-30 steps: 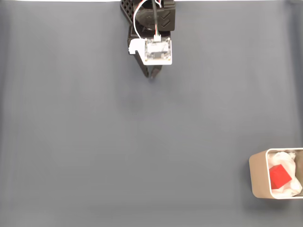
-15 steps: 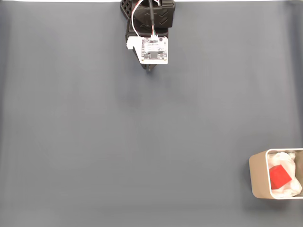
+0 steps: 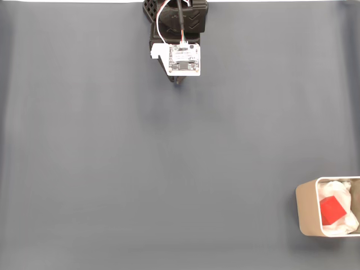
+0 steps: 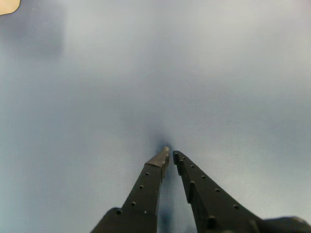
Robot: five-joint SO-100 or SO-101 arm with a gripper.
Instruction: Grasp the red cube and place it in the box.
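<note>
The red cube lies inside the box at the lower right of the fixed view, resting on white wrinkly padding. The beige box is cut off by the right edge. My gripper is far away at the top centre of the fixed view, tucked under the arm's white camera board. In the wrist view the gripper has its two black fingers nearly together, tips close over the grey mat, holding nothing. A beige corner of the box peeks in at the wrist view's top left.
A plain blue-grey mat covers the whole table. The arm's black base stands at the top edge.
The arm drew back slightly toward its base between one second and half a second ago, then held still. The cube stayed in the box.
</note>
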